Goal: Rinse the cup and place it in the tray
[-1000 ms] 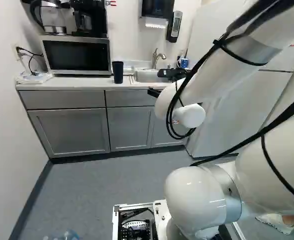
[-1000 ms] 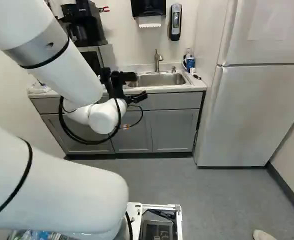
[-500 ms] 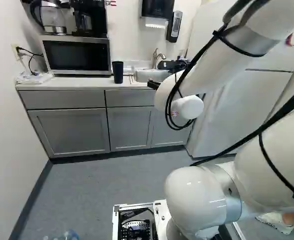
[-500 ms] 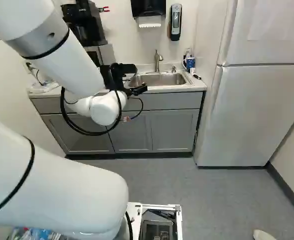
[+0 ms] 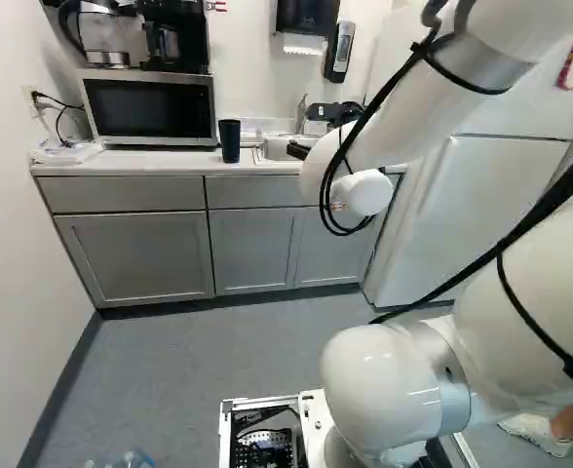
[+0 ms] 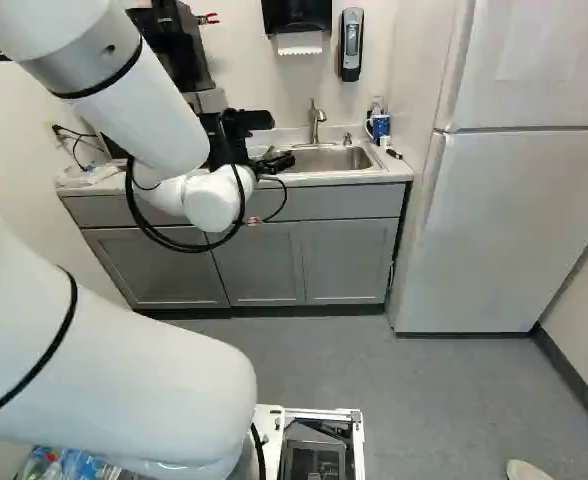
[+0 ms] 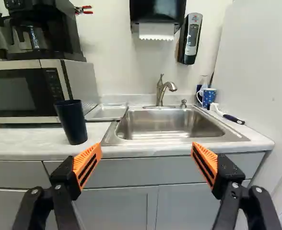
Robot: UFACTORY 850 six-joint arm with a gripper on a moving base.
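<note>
Claw [image 6: 276, 162], black with two orange-padded fingers, spread wide open and facing a pale countertop [image 7: 30, 143]. Ahead of the finger nearer the silver-and-black microwave [image 7: 21, 93], a dark blue, tapered cup [image 7: 72, 122] stands upright on the countertop. Straight ahead of the claw is a stainless steel sink [image 7: 232, 137], with a brushed metal tap [image 7: 161, 91] behind it. Between cup and sink lies what seems to be a shallow, silvery tray [image 7: 107, 112]. Ahead of the other finger, past the sink, stands a blue mug with white dots [image 7: 208, 97]
</note>
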